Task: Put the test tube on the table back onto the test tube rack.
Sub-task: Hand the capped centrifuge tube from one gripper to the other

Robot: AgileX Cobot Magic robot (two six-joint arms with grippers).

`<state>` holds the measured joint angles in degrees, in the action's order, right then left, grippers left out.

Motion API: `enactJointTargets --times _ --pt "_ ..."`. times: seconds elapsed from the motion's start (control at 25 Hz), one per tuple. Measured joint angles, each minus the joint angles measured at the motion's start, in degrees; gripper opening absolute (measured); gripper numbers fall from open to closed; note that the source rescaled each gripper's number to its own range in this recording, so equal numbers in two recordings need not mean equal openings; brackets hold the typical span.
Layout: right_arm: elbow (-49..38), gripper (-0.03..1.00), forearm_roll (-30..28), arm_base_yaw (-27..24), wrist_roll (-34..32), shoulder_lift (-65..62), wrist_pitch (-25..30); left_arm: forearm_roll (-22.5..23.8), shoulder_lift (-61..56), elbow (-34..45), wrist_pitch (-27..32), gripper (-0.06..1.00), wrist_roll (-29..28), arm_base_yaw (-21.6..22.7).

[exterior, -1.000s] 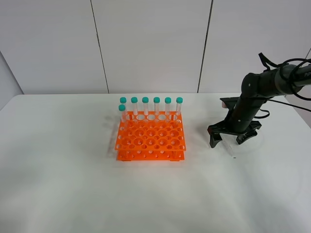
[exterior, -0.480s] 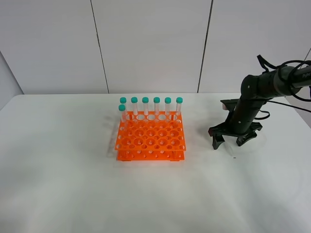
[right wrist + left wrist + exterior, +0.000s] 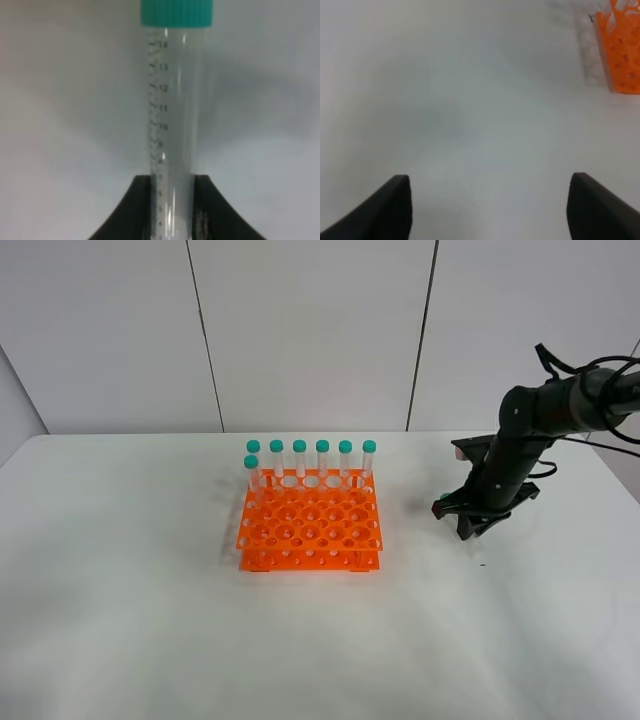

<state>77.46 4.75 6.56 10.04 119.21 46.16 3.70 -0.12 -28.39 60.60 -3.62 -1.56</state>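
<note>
The test tube (image 3: 172,115), clear with a teal cap (image 3: 176,12) and printed graduation marks, lies between the two black fingers of my right gripper (image 3: 172,200), which are shut on its lower body. In the exterior view the right gripper (image 3: 470,524) is down at the white table (image 3: 150,620), right of the orange test tube rack (image 3: 310,525). I cannot tell whether the tube is lifted off the table. My left gripper (image 3: 490,210) is open and empty over bare table. The left arm is out of the exterior view.
Several teal-capped tubes (image 3: 311,462) stand along the rack's back row and far-left side. A corner of the rack (image 3: 622,50) shows in the left wrist view. A grey panelled wall stands behind the table.
My right gripper's fingers, spread wide over the tube before, have closed onto it. The rack and its tubes have not moved.
</note>
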Motion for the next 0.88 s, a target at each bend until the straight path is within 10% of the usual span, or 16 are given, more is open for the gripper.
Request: enactJointTargets --times 0.52,0.88 --pt "-13.6 0.03 -0.6 0.0 -1.0 -36.5 6.5 0.0 0.0 0.0 0.0 0.90 0.0 0.0" --pt "-26.2 0.03 7.3 0.0 12.5 -44.2 -1.8 0.0 0.0 0.0 0.0 0.89 0.0 0.0"
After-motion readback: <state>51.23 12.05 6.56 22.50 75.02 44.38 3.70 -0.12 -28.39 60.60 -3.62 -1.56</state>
